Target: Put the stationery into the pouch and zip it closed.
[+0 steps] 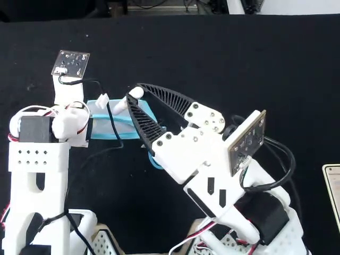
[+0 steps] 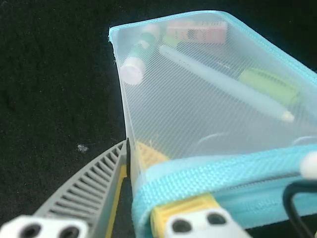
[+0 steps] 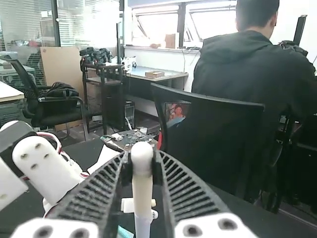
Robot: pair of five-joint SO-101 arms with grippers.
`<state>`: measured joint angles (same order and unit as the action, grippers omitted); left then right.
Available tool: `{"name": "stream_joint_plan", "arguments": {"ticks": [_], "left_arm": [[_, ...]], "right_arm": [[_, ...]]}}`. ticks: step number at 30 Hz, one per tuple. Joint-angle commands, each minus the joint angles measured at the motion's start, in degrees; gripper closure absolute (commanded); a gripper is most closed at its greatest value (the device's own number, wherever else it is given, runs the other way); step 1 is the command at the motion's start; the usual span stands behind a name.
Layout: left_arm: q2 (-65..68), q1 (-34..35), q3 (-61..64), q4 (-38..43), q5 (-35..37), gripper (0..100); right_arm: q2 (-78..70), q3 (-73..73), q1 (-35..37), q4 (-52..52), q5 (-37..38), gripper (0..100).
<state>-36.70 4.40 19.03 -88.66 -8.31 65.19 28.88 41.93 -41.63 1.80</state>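
- The left wrist view looks through the clear side of the pouch point(image 2: 208, 114). Inside lie a pen point(image 2: 223, 82), a white-capped tube point(image 2: 133, 69), a green piece point(image 2: 270, 84) and a pink block point(image 2: 195, 30).
- In the high view the pouch point(image 1: 114, 129) is a teal strip on the black table point(image 1: 239, 64), and its contents cannot be made out.
- The left gripper point(image 2: 132, 148) is clamped on a corner of the pouch. Its grey finger is against the outside and its yellow finger is on the other side of the wall, next to the teal zip tape point(image 2: 223, 173).
- The right wrist view shows the right gripper point(image 3: 141, 157) closed tightly on an upright white rod point(image 3: 142, 171). The left arm point(image 3: 34, 163) is just beside it.
- In the high view the right gripper point(image 1: 134, 93) has its tips at the pouch's far edge, and its black fingers cross over the pouch's right end.
- There the rod point(image 1: 121, 102) slants down from the tips toward the pouch. Whether it touches the pouch cannot be told.
- The pouch lies between the two arms, held at its left end.
- Whether the zip is open or closed cannot be told.
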Motion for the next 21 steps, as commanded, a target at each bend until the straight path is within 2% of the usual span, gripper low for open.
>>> {"name": "stream_joint_plan", "arguments": {"ticks": [1,7,14,21], "left_arm": [[0.9,-0.4,0.9,0.4,0.5,97],[0.9,-0.4,0.9,0.4,0.5,97],[0.9,-0.3,0.9,0.4,0.5,97],[0.9,-0.2,0.9,0.4,0.5,97]], "right_arm": [[0.5,-0.7,0.5,1.6,-0.4,98.7],[0.4,-0.4,0.7,5.1,-0.4,98.7],[0.4,0.7,8.8,5.0,-0.3,98.7],[0.7,3.5,8.9,5.0,-0.3,98.7]]}}
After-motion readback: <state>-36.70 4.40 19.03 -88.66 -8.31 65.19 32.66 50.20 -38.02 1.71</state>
